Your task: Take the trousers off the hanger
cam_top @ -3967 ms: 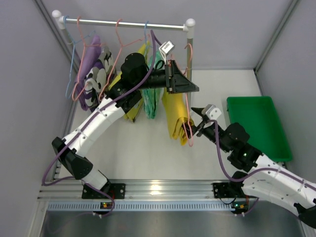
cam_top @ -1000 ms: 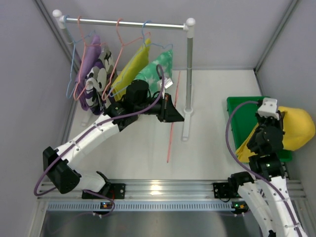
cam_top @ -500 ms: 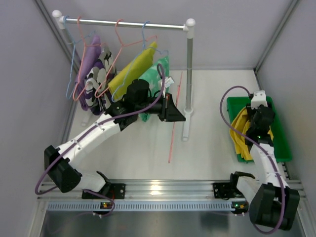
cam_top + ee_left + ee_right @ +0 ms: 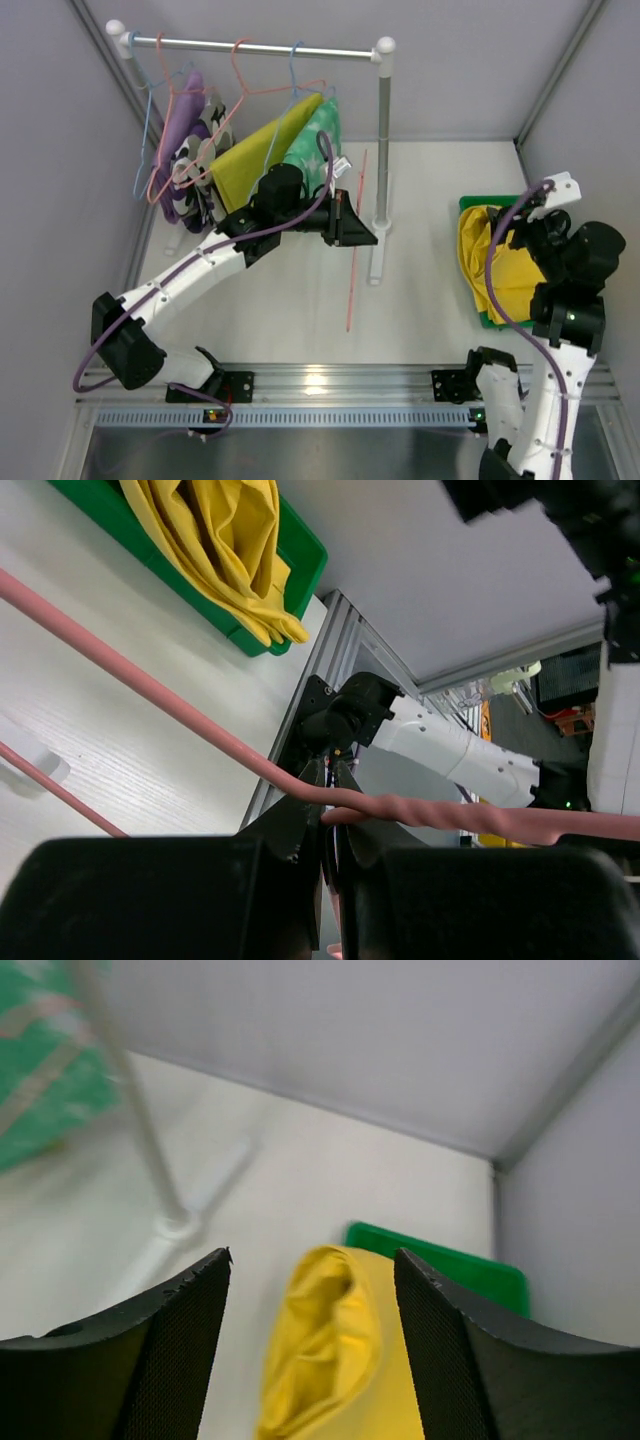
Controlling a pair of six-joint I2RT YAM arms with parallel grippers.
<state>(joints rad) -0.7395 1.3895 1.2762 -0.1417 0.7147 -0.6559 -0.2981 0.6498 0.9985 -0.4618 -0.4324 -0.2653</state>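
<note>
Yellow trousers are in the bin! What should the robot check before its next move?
1. Yellow trousers inside bin: ok, partly draped over the rim.
2. Right gripper open above them: ok.
3. Left gripper free: not ok, shut on the bare hanger.
4. Olive trousers taken down: not ok, hanging on the rail.
5. Mint trousers taken down: not ok, hanging too.

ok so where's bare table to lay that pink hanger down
Widest free patch: table between the rack post and the green bin. Also the near strip between the pink hanger and the left arm. Crowded: under the rail, where hung garments and that arm sit; the bin is mostly covered by yellow trousers.
</note>
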